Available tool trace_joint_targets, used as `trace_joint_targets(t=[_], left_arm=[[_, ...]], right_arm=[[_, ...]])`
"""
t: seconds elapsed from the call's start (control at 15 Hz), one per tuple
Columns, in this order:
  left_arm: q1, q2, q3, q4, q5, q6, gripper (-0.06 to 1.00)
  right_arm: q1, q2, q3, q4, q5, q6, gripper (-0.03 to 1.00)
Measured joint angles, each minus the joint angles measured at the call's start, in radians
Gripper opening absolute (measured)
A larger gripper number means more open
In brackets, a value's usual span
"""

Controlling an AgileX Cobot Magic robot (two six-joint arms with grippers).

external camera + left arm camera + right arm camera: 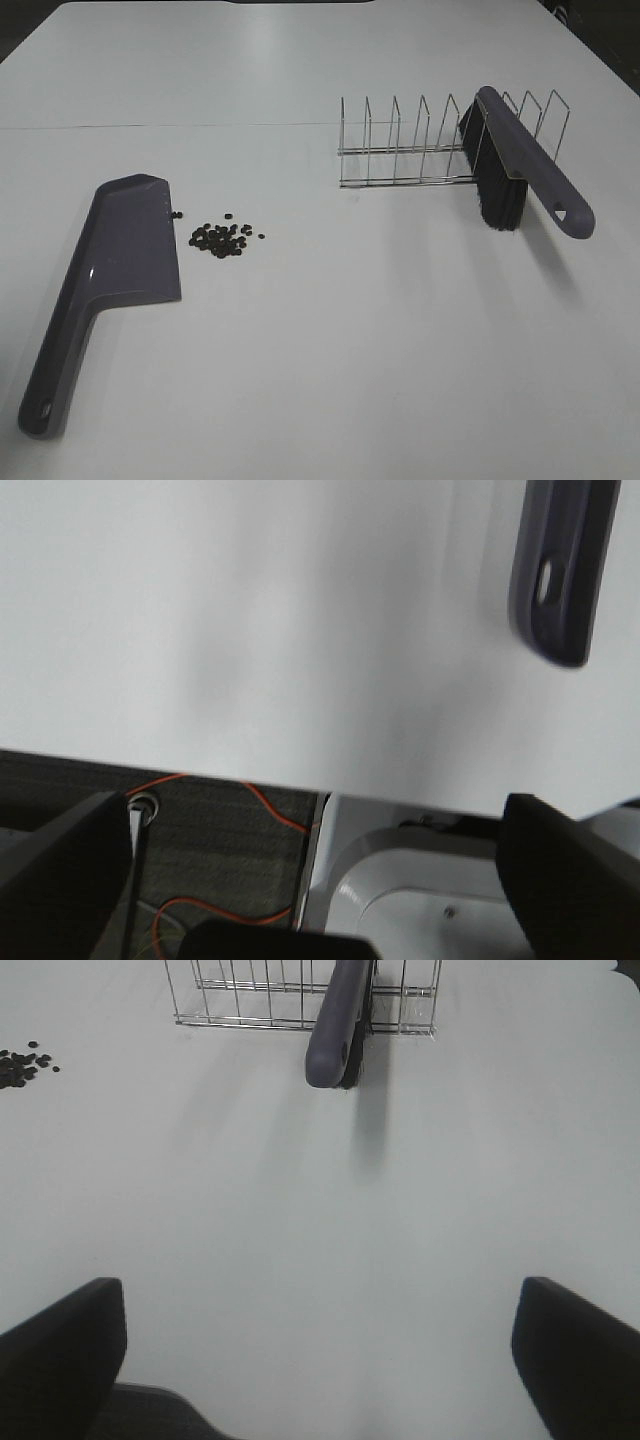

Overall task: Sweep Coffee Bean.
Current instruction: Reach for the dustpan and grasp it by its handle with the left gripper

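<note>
My left hand (pixel 315 880) and right hand (pixel 320 1360) gape wide, empty — small dark coffee beans (pixel 222 239) lie just beside the purple plastic dustpan (pixel 125 250).

Wrist views cut off the coffee bean pile (pixel 15 1070) and blurred dustpan (pixel 558 570).

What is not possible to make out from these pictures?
Exterior high: beans too small to count exactly.
Left wrist: dustpan cut off by the edge; only its blurred handle end shows.
Right wrist: brush bristles mostly hidden behind its handle; rack cut off by the edge.
</note>
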Motion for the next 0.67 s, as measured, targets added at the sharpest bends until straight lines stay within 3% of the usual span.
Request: trace_joint_targets(t=[0.13, 0.33, 0.67], left_arm=[[0.000, 0.092, -0.018, -0.040, -0.091, -0.036, 0.91], [-0.020, 0.264, -0.107, -0.059, -0.112, -0.052, 0.91], [-0.170, 0.478, -0.292, -0.049, -0.137, -0.142, 0.91]], right_arm=[[0.000, 0.000, 0.000, 0.000, 0.000, 0.000, 0.93], [0.000, 0.000, 0.001, 0.000, 0.000, 0.000, 0.93], [0.000, 0.000, 0.006, 0.001, 0.000, 0.000, 0.93]])
